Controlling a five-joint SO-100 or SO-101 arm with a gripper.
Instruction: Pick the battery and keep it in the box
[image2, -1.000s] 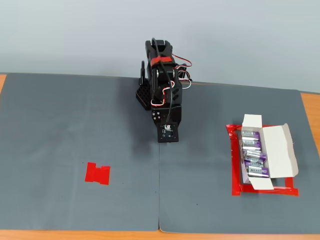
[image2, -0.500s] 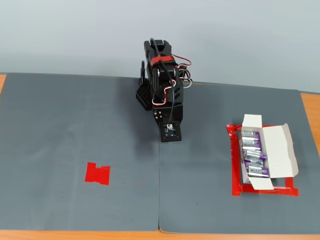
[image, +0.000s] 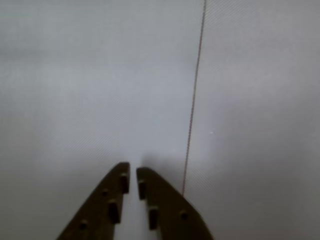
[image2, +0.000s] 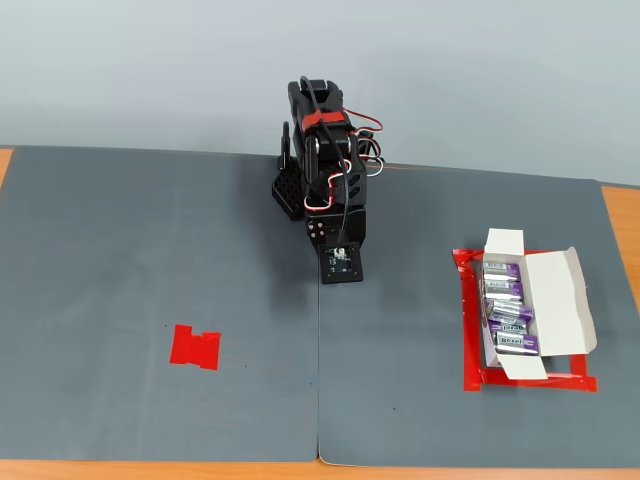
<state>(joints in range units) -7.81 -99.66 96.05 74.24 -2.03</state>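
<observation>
Five batteries (image2: 506, 308) lie in box (image2: 530, 300), 3 o'clock of arm | fingers (image: 132, 176) nearly closed, empty, over bare mat | step: seemingly finished, no loose battery visible | next: likely none

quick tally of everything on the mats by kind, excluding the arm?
Silver-grey batteries with purple bands, all in the box: 5
White cardboard box with open flaps: 1
Flat red tape patch: 1
Red tape border around the box: 1
Total: 8
</observation>
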